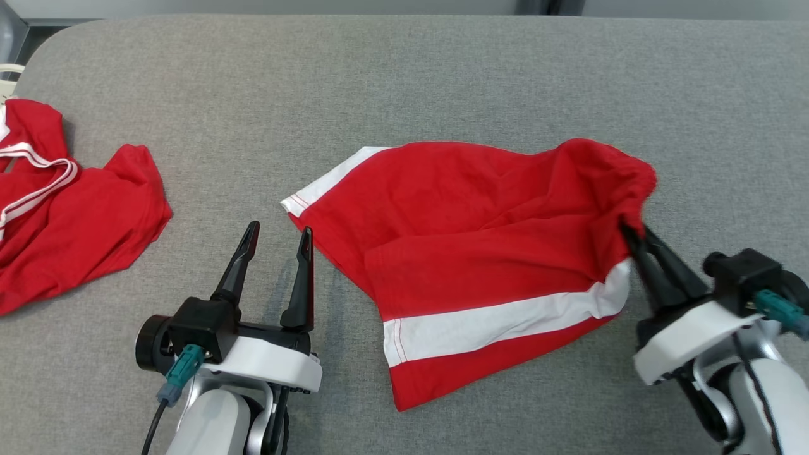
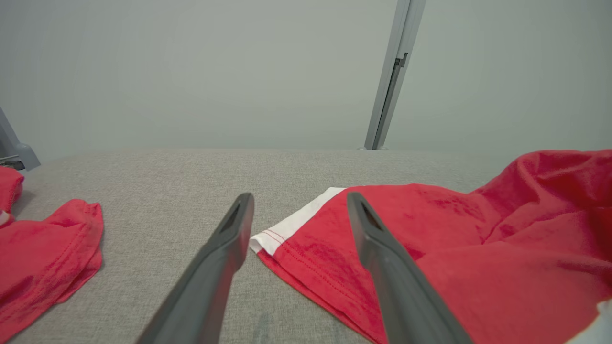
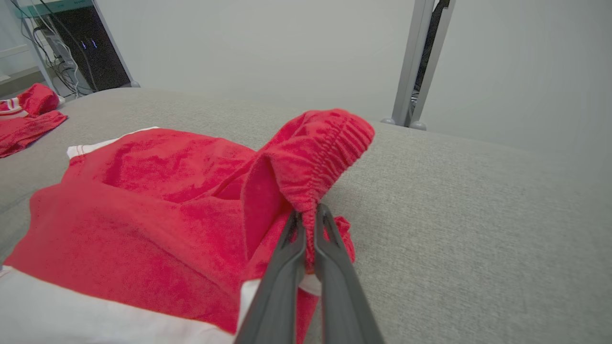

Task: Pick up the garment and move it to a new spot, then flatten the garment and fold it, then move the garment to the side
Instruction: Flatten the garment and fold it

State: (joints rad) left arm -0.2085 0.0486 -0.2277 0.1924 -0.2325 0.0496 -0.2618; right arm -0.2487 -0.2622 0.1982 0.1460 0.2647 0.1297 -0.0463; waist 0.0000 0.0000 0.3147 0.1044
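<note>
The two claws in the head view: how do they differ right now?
The left claw stands wide open and empty; the right claw is pinched shut on the elastic waistband of the red shorts. The left claw points at the shorts' white-hemmed corner; the right claw holds its bunch of cloth raised off the grey surface. Both have two long dark fingers.

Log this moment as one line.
right gripper: shut on red shorts waistband | left gripper: open, near white hem corner | other red garment: far left
</note>
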